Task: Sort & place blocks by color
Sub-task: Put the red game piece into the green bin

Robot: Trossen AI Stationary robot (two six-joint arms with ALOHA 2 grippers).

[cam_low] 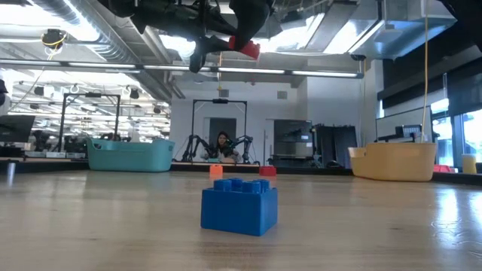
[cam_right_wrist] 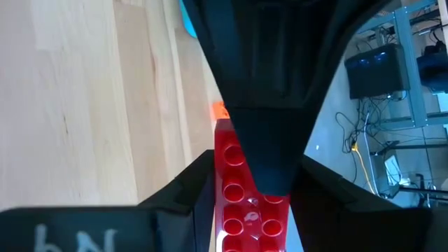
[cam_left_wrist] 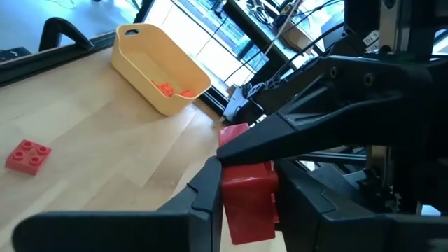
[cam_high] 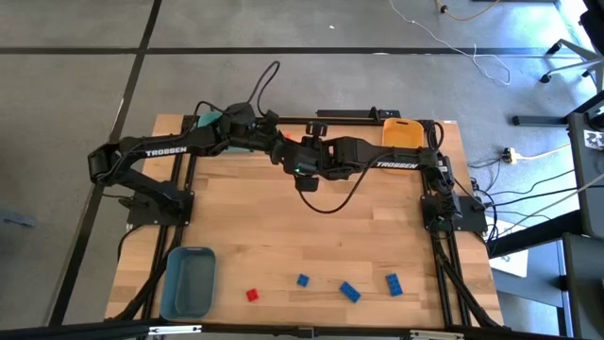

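Both grippers, left (cam_left_wrist: 245,203) and right (cam_right_wrist: 252,210), clamp red block (cam_left_wrist: 246,199) midair, long axis along right fingers.

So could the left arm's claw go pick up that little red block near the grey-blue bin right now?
Probably not yet: the left claw is raised mid-table, gripping a red block together with the right claw. The path to the small red block looks free otherwise.

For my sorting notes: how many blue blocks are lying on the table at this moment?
3. All lie in a loose row near the front edge of the table: one nearest the red block, one in the middle, one farthest right. Others may be hidden under the arms.
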